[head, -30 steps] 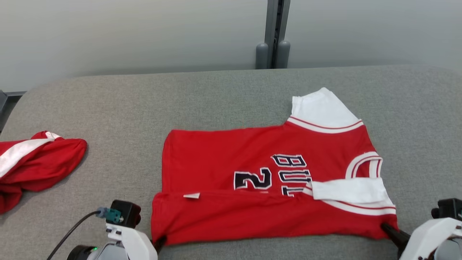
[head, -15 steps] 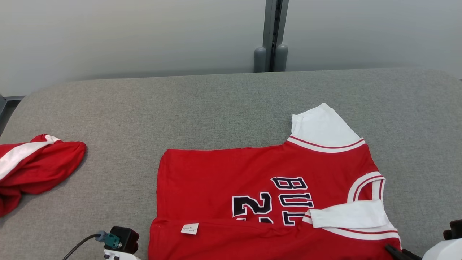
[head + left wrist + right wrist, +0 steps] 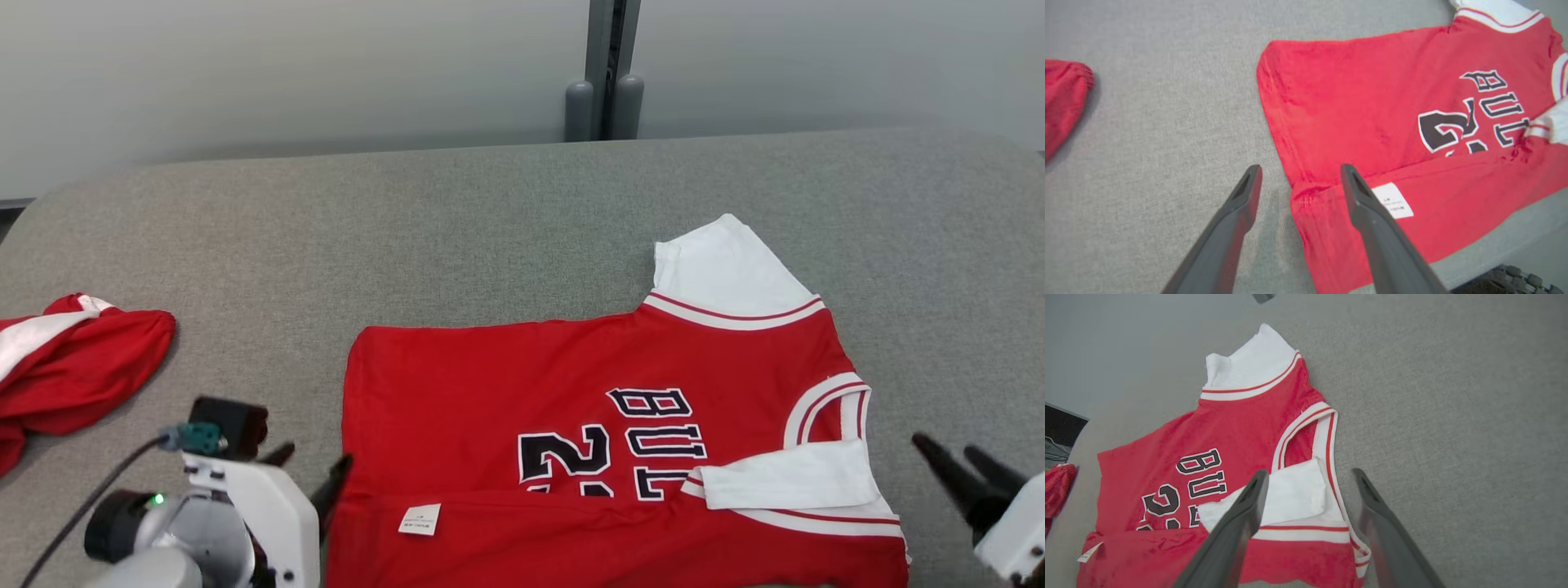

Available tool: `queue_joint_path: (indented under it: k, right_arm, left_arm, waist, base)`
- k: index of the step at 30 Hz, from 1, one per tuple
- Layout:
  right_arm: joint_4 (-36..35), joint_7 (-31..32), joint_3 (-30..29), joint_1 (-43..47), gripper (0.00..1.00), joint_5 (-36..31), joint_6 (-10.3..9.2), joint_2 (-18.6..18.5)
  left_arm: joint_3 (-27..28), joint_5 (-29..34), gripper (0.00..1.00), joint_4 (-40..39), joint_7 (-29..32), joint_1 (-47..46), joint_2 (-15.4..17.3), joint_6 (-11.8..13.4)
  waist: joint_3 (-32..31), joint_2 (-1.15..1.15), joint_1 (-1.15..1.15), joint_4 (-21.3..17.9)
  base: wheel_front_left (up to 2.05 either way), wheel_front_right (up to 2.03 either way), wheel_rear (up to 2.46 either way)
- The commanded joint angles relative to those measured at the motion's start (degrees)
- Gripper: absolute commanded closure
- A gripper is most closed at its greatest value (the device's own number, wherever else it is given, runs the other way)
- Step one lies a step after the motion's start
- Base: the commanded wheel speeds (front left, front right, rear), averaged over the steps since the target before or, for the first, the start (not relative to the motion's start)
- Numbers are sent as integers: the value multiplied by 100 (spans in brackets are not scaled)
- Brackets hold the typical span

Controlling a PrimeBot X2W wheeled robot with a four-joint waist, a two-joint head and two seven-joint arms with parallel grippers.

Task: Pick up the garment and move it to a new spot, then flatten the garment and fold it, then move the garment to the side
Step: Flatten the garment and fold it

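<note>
The garment is a red jersey (image 3: 506, 376) with white sleeves and black lettering, lying flat on the grey padded table (image 3: 408, 220). Its near edge is folded up over the body, with a small white label (image 3: 420, 519) on the fold. My left gripper (image 3: 314, 467) hovers open just off the jersey's near-left corner. In the left wrist view the gripper (image 3: 1301, 169) straddles the hem of the jersey (image 3: 1372, 122). My right gripper (image 3: 945, 447) stands open to the right of the collar. In the right wrist view it (image 3: 1309, 473) hangs above the folded white sleeve (image 3: 1290, 498).
A second red and white garment (image 3: 73, 367) lies bunched at the table's left edge. Two grey posts (image 3: 600, 106) stand behind the table against a pale wall. Bare grey surface stretches behind and to the right of the jersey. The near table edge (image 3: 1506, 253) is close.
Both grippers have come off the jersey's near corners and now stand open beside it. The fold stays laid over the body. The head camera shifted.
</note>
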Motion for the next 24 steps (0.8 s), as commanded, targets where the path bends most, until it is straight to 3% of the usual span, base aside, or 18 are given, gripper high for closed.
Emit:
queue_joint_path:
  k: [1, 7, 17, 24]
  right_arm:
    - [-104, -68, -67, -279, 0, -53, 12, -81]
    - [50, -343, 61, -1458, 0, -141, 12, -194]
    - [1325, -911, 594, -3401, 0, -268, 12, -627]
    - [2285, -1039, 1072, -4402, 0, -215, 12, -957]
  left_arm:
    - [146, 118, 0, 29, -136, -254, -52, 93]
    - [399, 336, 0, 458, -421, -962, -467, 59]
    - [221, 498, 0, 1287, -89, -2021, -934, -579]
    - [75, 580, 0, 1659, 224, -2540, -1146, -812]
  waist:
    - [144, 0, 0, -34]
    - [653, 0, 0, -45]
    - [1572, 0, 0, 228]
    - [1948, 0, 0, 427]
  base:
    - [0, 0, 0]
    - [0, 0, 0]
    - [0, 0, 0]
    - [0, 0, 0]
